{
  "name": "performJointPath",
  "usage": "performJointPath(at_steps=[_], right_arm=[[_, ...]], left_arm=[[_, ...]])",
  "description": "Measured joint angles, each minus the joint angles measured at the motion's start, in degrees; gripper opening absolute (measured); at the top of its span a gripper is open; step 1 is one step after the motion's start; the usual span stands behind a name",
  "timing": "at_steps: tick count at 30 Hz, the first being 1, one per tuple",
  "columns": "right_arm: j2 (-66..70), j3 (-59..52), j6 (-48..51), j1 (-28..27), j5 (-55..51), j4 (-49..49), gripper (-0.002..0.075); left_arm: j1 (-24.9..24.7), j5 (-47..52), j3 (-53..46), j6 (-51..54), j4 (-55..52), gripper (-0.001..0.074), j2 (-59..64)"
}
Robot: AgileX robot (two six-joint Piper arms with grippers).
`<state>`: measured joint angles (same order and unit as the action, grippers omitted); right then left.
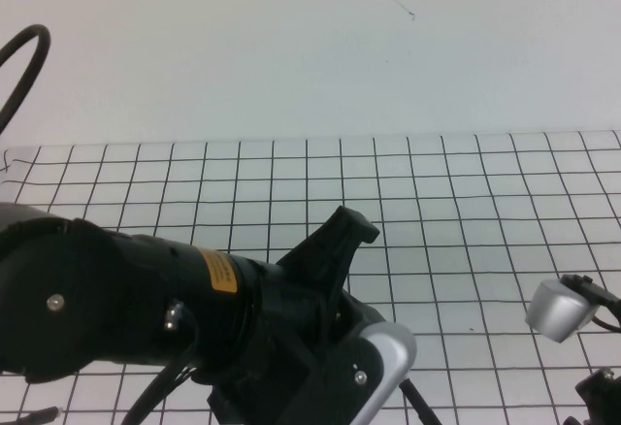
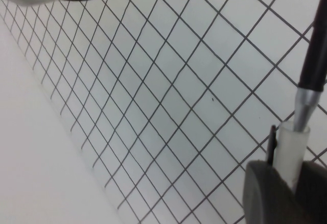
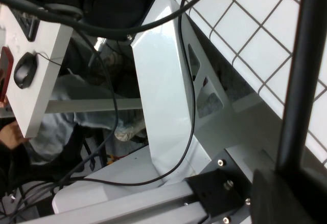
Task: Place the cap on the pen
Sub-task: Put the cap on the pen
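The left gripper [image 2: 286,193] pinches a pale piece [image 2: 311,75] above the counter [image 2: 168,91]. The right gripper [image 3: 286,193], held up near the counter's edge, pinches a black pen [image 3: 301,81].

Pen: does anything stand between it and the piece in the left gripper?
Nothing visible: the pen, held by the right gripper at right, has its silver end in the pale piece in the left gripper, near centre.

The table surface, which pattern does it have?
The table is white with a black square grid, clearest in the left wrist view.
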<state>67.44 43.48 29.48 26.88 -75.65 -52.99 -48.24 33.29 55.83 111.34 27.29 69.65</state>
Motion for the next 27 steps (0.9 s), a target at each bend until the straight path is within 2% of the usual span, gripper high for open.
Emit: performJointPath(at_steps=[8,27], right_arm=[[0.0,0.0,-1.91,0.0,0.5,-0.12,-0.0002],[0.0,0.0,-4.5,0.0,5.86,-1.72,-0.0003]], left_arm=[[0.0,0.6,0.0,7.62,0.41,0.0076,1.01],[0.0,0.62,0.0,11.46,3.54,0.0076,1.01]])
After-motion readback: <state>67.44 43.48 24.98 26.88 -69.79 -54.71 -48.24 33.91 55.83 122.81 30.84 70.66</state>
